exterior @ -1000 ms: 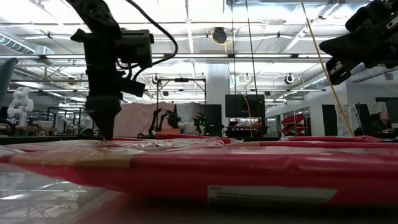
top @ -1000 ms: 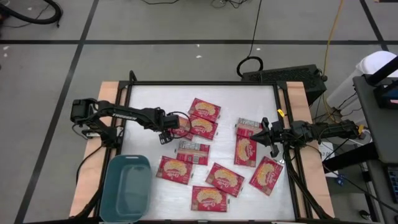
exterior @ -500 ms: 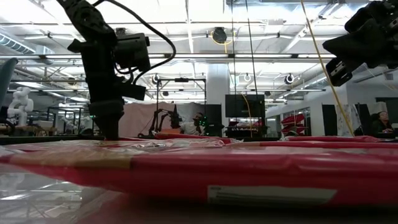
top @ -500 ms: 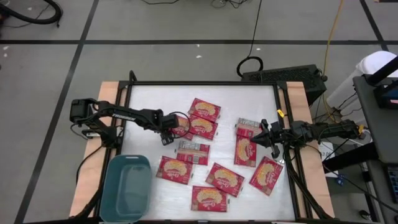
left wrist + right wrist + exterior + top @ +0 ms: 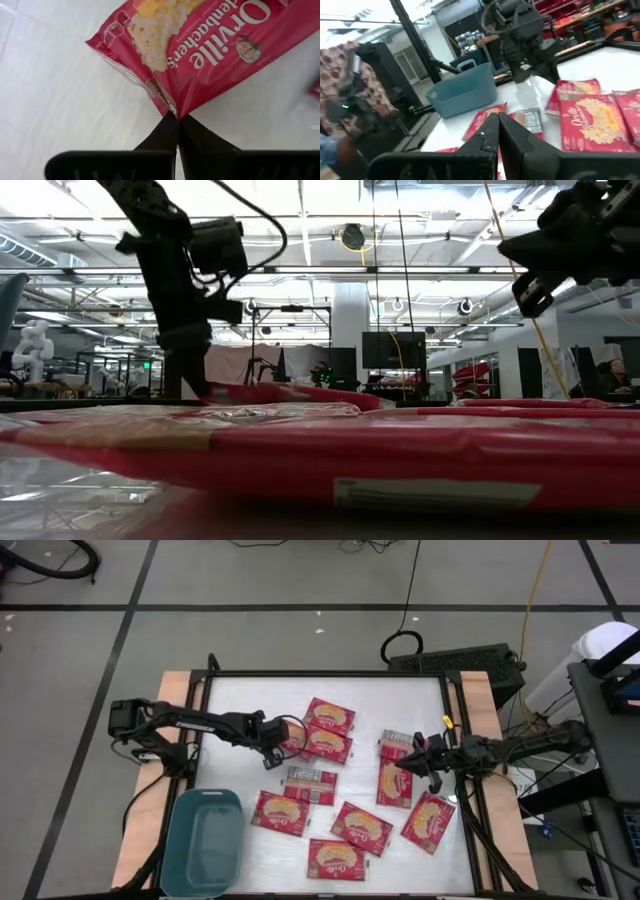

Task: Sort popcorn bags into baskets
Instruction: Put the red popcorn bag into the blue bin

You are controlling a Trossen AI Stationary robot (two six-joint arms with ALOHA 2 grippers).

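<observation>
Red popcorn bag (image 5: 210, 55) pinched by its corner in your left gripper (image 5: 177, 118) (right gripper (image 5: 412, 766) pressed together, idle): lift straight, then carry toward the teal basket (image 5: 203, 842).

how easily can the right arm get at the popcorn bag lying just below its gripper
Probably easily. The right gripper hangs shut beside that bag, which lies flat with nothing on top. The left gripper is busy across the table, pinching another bag, so it leaves the way free.

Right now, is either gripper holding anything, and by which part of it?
The left gripper is shut on a popcorn bag, pinching the edge near one corner. The right gripper is shut on nothing, above the table.
</observation>
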